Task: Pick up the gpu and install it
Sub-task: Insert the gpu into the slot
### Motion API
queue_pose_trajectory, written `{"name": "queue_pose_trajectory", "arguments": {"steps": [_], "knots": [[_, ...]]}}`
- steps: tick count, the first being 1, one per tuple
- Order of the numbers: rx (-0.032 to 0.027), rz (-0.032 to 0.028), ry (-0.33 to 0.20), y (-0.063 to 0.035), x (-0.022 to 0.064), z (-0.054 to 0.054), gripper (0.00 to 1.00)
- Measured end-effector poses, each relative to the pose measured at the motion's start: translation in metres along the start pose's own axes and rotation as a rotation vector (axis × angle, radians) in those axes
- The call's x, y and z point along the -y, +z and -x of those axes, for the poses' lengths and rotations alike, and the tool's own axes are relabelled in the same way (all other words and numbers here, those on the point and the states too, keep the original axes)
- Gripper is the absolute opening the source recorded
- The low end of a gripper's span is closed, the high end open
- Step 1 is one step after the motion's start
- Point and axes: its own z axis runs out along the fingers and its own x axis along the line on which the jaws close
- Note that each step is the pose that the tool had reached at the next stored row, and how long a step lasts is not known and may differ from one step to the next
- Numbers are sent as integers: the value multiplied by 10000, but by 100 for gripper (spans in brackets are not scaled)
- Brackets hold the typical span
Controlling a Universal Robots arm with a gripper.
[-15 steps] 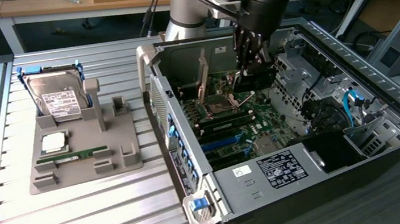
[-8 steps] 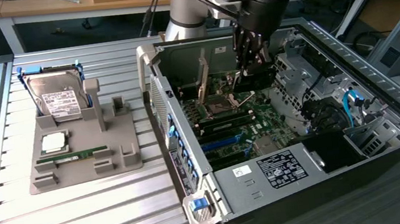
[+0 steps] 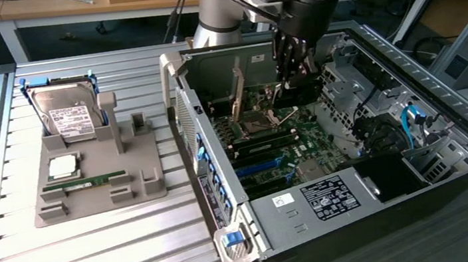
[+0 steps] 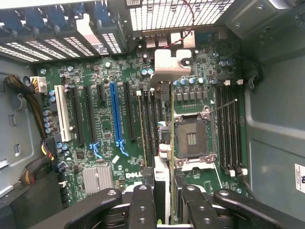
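Card edge-on in the jaws, hanging over the board

The gripper is partly closed, pinching the gpu by its top edge so it hangs upright, edge down, ready to meet a slot. Its silver bracket points toward the vented rear wall. Below lies the motherboard, with its blue slot just beside the card.

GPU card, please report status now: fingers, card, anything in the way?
Fingers shut on GPU card, edge-on. Card hanging inside the open computer case, above the motherboard. Not seated yet. Nothing seen blocking the slots below.
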Motion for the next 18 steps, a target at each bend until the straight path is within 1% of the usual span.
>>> {"name": "queue_pose_trajectory", "arguments": {"steps": [18], "knots": [[3,6,-209,14,0,0,27]]}}
